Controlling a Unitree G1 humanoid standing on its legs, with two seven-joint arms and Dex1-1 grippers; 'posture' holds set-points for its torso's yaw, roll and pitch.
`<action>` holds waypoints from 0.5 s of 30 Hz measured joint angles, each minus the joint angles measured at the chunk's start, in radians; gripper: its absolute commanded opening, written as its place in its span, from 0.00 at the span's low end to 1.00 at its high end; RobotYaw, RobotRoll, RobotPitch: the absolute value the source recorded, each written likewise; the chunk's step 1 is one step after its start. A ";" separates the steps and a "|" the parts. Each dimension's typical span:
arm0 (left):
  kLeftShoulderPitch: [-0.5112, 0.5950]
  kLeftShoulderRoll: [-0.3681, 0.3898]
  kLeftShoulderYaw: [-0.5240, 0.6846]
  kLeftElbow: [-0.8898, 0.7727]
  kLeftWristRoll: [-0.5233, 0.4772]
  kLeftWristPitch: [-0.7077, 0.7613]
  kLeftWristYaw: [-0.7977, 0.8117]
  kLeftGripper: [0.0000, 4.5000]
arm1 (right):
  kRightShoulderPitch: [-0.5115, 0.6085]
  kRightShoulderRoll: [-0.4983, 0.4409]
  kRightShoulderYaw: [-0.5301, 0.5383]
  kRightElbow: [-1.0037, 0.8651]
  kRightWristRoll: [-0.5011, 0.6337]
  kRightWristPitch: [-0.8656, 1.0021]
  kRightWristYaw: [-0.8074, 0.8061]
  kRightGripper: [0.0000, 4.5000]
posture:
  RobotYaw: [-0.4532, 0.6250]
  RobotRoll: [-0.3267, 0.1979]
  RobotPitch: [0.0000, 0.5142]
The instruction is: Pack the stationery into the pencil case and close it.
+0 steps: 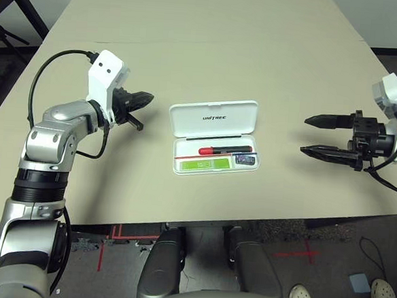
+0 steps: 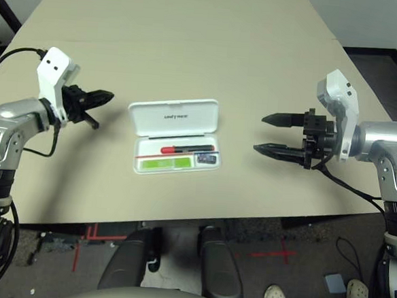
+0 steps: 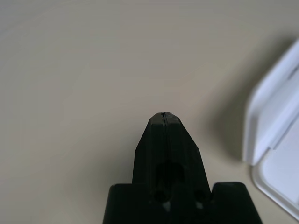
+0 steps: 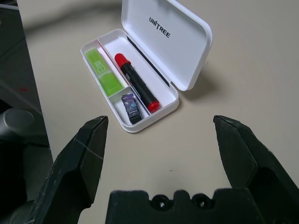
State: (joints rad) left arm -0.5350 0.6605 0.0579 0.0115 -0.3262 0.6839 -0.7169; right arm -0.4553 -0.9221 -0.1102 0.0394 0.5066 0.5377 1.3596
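Four pieces of stationery are counted inside the tray of one pencil case (image 1: 214,135), which is found at the middle of the table (image 1: 212,48) with its lid still raised toward twelve o'clock. One green highlighter (image 1: 203,164) is laid along the tray's six o'clock edge. One marker (image 1: 224,151) with a black body and red ends is laid just above it, along the side nearest the hinge, with a thin pencil between them. One small dark block (image 1: 245,160) is tucked into the little compartment at the tray's three o'clock end, just beside the highlighter. The word "UNITREE" is read on the inside of the lid.

Two grippers are seen, one on each side of the case and both apart from it. The left gripper (image 1: 142,100) is held at nine o'clock of the case, its two black fingers pressed tight together with nothing between them. The right gripper (image 1: 320,136) is held at three o'clock, well apart from the case, its fingers spread wide and nothing gripped.
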 measured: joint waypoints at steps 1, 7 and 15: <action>0.000 -0.002 -0.003 -0.003 -0.002 0.002 -0.007 0.01 | 0.000 0.000 0.000 0.000 0.000 0.000 0.000 1.00 | 0.39 0.62 0.35; 0.002 -0.012 -0.019 -0.050 -0.012 0.012 -0.029 0.01 | 0.001 -0.003 0.002 0.000 -0.001 -0.001 0.001 1.00 | 0.39 0.62 0.36; 0.004 -0.029 -0.056 -0.116 -0.013 0.016 -0.041 0.01 | 0.008 -0.007 0.013 -0.001 -0.001 -0.001 0.003 1.00 | 0.38 0.62 0.37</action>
State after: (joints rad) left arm -0.5313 0.6319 0.0015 -0.1046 -0.3396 0.6998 -0.7574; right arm -0.4475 -0.9287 -0.0976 0.0386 0.5053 0.5363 1.3625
